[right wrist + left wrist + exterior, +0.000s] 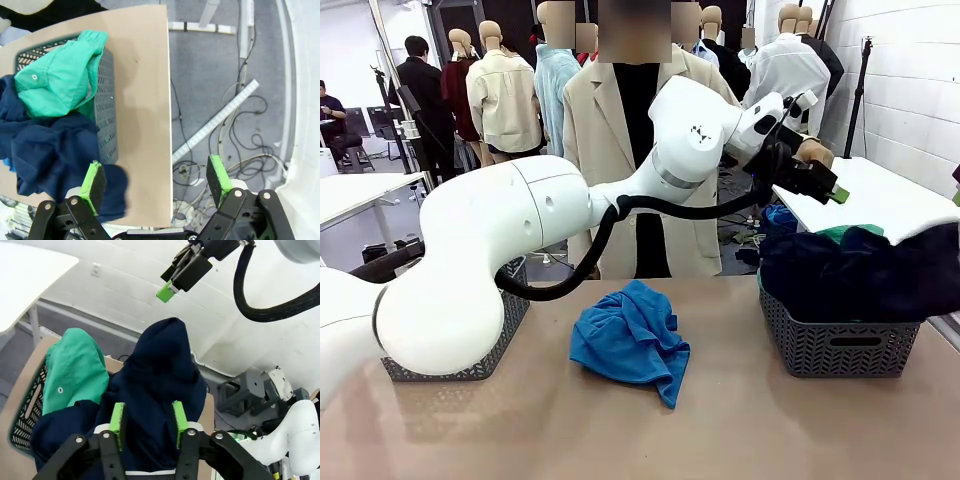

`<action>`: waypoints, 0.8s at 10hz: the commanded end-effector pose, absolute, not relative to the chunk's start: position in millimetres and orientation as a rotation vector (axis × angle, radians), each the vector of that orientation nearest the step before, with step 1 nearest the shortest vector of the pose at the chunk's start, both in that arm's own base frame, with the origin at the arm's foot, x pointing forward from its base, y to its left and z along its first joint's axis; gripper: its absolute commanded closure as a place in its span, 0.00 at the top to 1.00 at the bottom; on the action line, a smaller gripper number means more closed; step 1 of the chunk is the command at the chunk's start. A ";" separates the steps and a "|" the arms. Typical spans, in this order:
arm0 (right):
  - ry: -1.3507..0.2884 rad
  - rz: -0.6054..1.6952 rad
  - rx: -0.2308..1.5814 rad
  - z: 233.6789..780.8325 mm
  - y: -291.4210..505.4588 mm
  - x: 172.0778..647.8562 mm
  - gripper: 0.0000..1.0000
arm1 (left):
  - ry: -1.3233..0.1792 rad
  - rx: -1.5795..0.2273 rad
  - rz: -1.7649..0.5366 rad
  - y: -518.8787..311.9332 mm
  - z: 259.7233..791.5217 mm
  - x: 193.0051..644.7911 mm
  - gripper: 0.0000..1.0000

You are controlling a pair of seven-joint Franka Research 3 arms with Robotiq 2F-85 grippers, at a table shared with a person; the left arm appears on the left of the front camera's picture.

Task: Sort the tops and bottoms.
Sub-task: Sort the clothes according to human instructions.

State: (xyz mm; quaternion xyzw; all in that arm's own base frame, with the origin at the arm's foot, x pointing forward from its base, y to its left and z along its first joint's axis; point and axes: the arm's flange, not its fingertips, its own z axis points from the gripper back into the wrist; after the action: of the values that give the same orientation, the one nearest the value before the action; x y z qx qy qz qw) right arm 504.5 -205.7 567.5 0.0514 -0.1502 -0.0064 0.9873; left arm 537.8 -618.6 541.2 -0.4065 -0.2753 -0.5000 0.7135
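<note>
A bright blue garment (pixel 630 340) lies crumpled in the middle of the table. At the right, a dark navy garment (pixel 860 270) (pixel 160 375) (pixel 55 150) is heaped in a grey basket (pixel 840 350) (pixel 106 115) and hangs over its rim. An emerald green garment (pixel 845 233) (pixel 75 370) (pixel 60 80) lies beside it in the same basket. My left gripper (pixel 832 190) (pixel 148 420) hovers well above that basket with its jaws parted; nothing hangs from it. My right gripper (pixel 155 177) stands open and empty, high over the table's right edge.
A second grey basket (pixel 505 320) sits at the left, mostly behind my left arm. A person in a beige coat (pixel 595 150) stands at the far side. A white table (pixel 880 195) stands behind the right-hand basket. Cables lie on the floor (pixel 225 115).
</note>
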 end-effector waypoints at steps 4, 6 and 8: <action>-0.293 -0.011 0.094 566.5 -203.7 503.5 1.00 | -0.634 -0.683 -1.129 -606.4 616.7 566.4 1.00; -0.293 -0.011 0.094 566.5 -203.7 503.5 1.00 | -0.694 -0.602 -1.143 -572.3 645.4 544.7 1.00; -0.293 -0.011 0.094 566.5 -203.7 503.5 1.00 | -0.669 -0.717 -1.150 -577.4 610.5 543.3 1.00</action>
State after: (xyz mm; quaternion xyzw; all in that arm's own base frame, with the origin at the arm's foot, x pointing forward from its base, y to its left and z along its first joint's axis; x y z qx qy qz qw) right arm 504.4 -205.7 567.6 0.0514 -0.1503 -0.0065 0.9873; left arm 541.5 -568.5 627.8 -0.3063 -0.3110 -0.5257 0.7302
